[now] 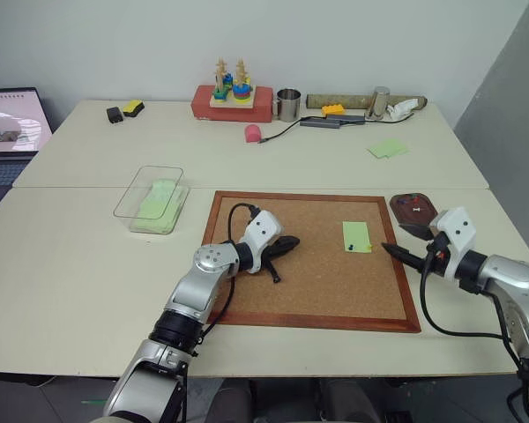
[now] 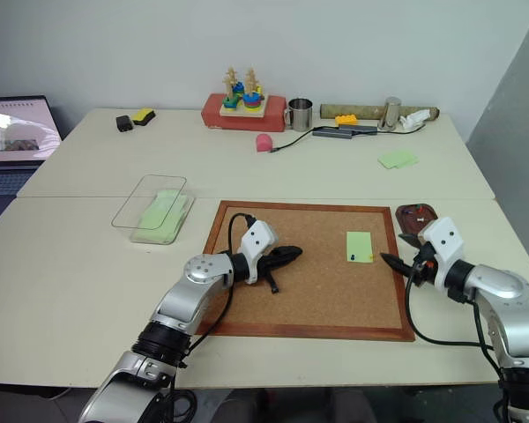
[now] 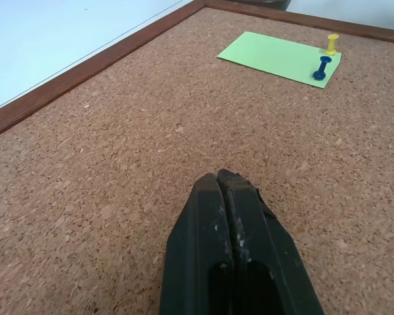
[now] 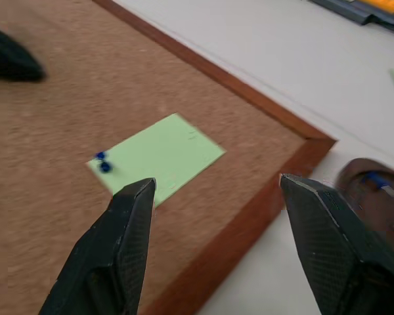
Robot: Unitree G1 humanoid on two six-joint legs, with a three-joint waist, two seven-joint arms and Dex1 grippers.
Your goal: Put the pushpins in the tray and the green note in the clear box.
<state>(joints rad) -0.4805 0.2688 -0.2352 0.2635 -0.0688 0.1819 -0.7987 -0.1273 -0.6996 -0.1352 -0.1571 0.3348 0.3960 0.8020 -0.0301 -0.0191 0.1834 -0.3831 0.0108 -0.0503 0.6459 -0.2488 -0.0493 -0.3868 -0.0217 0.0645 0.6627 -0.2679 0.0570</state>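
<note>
The green note [image 1: 356, 235] lies flat near the right side of the corkboard [image 1: 317, 322]. A dark blue pushpin [image 3: 322, 67] and a yellow pushpin [image 3: 331, 44] stand in the note's near edge. My right gripper [image 1: 395, 252] hovers open over the board's right frame, just right of the note, with nothing between its fingers [image 4: 128, 223]. The dark brown tray [image 1: 413, 214] sits just beyond it off the board; small pale and blue bits lie in it. My left gripper [image 1: 291, 242] rests shut on the middle of the board. The clear box [image 1: 155, 204] stands far left, holding green paper.
Along the back of the table stand a red box with a toy stack [image 1: 232, 101], a metal cup [image 1: 288, 104], a pink object [image 1: 252, 133] and cables. Loose green notes [image 1: 387, 148] lie at back right. A laptop [image 1: 9, 132] sits at far left.
</note>
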